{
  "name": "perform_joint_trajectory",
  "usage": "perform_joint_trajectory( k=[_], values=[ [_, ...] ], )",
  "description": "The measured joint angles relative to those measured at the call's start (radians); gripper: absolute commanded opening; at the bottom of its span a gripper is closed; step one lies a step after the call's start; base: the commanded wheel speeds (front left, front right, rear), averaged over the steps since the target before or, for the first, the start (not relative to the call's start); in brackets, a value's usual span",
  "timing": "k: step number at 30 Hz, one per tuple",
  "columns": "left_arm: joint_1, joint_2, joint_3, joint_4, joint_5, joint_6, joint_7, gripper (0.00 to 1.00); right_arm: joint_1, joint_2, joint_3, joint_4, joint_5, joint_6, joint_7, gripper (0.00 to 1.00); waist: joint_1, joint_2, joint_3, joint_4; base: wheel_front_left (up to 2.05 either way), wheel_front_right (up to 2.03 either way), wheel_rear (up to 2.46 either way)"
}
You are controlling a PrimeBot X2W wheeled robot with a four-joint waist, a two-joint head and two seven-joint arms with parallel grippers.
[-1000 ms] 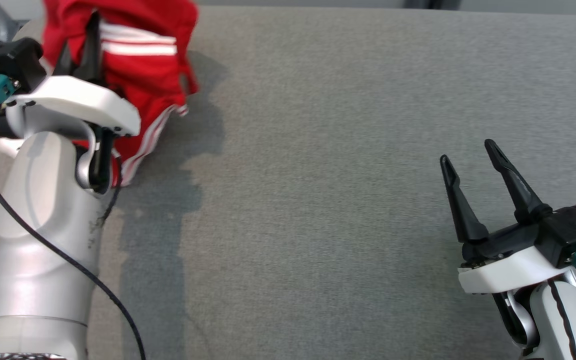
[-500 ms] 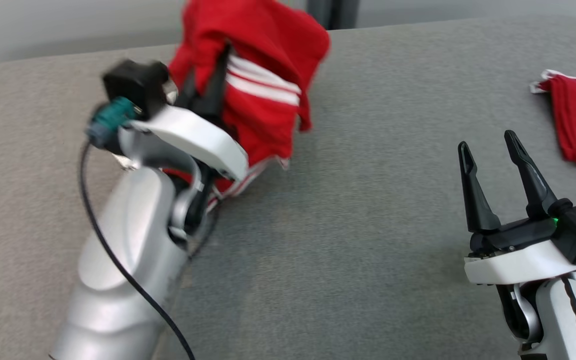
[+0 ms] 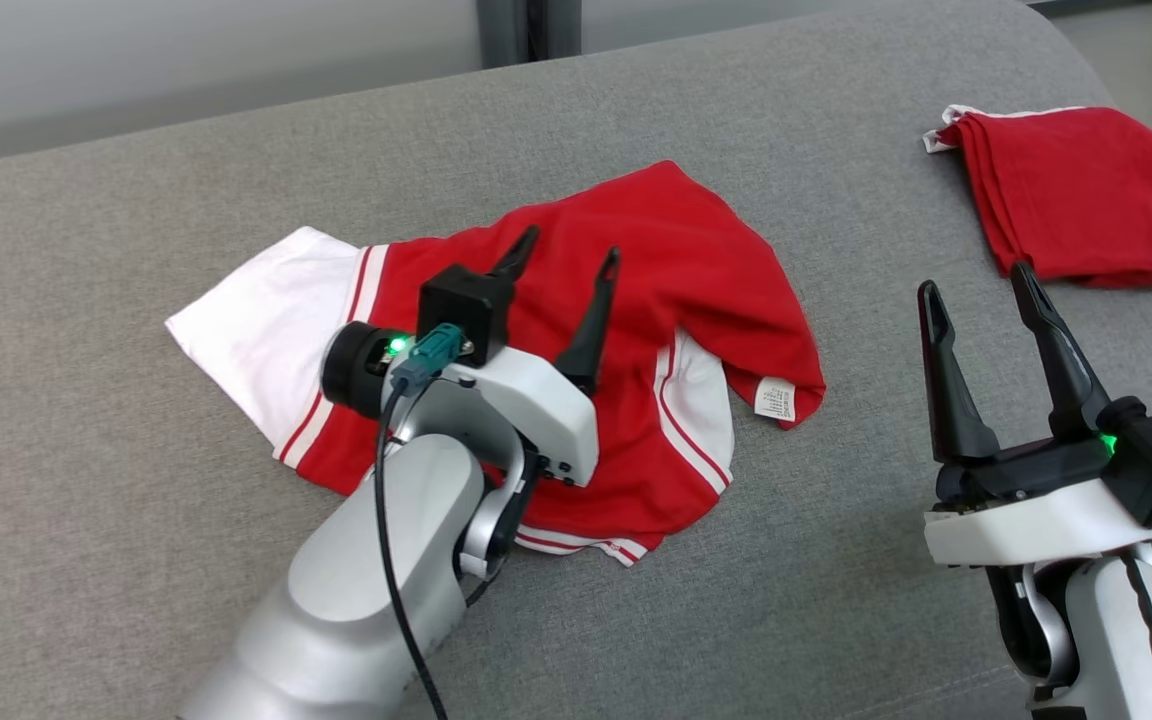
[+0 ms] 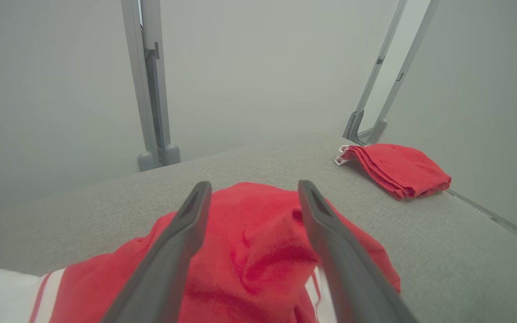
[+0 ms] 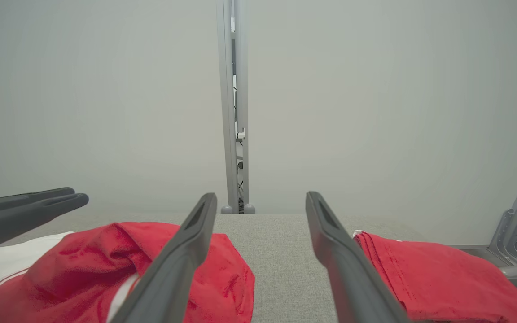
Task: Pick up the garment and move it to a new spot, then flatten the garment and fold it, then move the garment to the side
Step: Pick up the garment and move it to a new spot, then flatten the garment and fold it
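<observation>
Sadly, the white label point(image 3: 774, 398) on the garment point(image 3: 686, 250) is unreadably small.

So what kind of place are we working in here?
Probably a lab or test cell, not a home: grey fabric-covered worktop, bare pale panels on metal frame posts, and a folded red garment set aside.

Soft, even light fills all three views, leaving only faint, blurry-edged shadows on the grey fabric surface point(image 3: 836, 560) beneath the left arm point(image 3: 356, 600) and the garment point(image 3: 676, 260). The head view is sharp and glare-free. Both wrist views look milky and low in contrast, the dark fingers point(image 4: 168, 260) at the bottom edge soft and the metal posts point(image 4: 148, 89) leaning at the sides.
</observation>
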Motion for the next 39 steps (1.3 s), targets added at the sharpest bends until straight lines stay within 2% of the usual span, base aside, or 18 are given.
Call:
perform_joint_trajectory(
  k=[5,11,16,20,24,28,33,39],
  values=[
    [-0.001,0.023,0.030,0.059,-0.008,-0.002,-0.062,1.00,0.019,0.002,0.000,0.001,-0.002,0.000,0.000,1.00,0.0001,0.0000,-0.017,0.019,0.00,0.00,0.00],
    [0.048,0.104,0.070,0.077,0.003,0.001,-0.124,1.00,0.036,-0.016,0.033,0.000,-0.011,0.000,0.000,1.00,0.0001,0.0000,-0.047,0.067,0.00,0.00,0.00],
    [0.166,0.156,0.126,0.044,0.009,0.010,-0.142,1.00,0.055,-0.034,0.058,0.003,-0.014,0.000,0.000,1.00,0.0000,0.0000,-0.080,0.125,0.00,0.00,0.00],
    [0.282,0.177,0.197,-0.049,0.043,0.019,-0.144,1.00,0.076,-0.048,0.082,0.006,-0.013,0.000,-0.001,1.00,0.0001,0.0000,-0.105,0.179,0.00,0.00,0.00],
    [0.424,0.124,0.313,-0.149,0.035,0.018,-0.144,1.00,0.096,-0.056,0.106,0.016,-0.011,0.000,-0.001,1.00,0.0000,0.0001,-0.129,0.234,0.00,0.00,0.00],
    [0.509,0.073,0.378,-0.212,0.089,-0.003,-0.144,1.00,0.106,-0.056,0.114,0.021,-0.002,0.000,-0.001,1.00,0.0000,0.0000,-0.145,0.282,0.00,0.00,0.00],
    [0.532,0.025,0.397,-0.230,0.139,-0.066,-0.144,1.00,0.105,-0.068,0.138,0.030,-0.002,0.000,-0.001,1.00,0.0000,0.0000,-0.147,0.332,0.00,0.00,0.00],
    [0.530,0.007,0.435,-0.216,0.169,-0.088,-0.144,1.00,0.099,-0.073,0.149,0.042,-0.002,0.000,-0.001,1.00,0.0001,0.0000,-0.144,0.362,0.00,0.00,0.00]
  ],
)
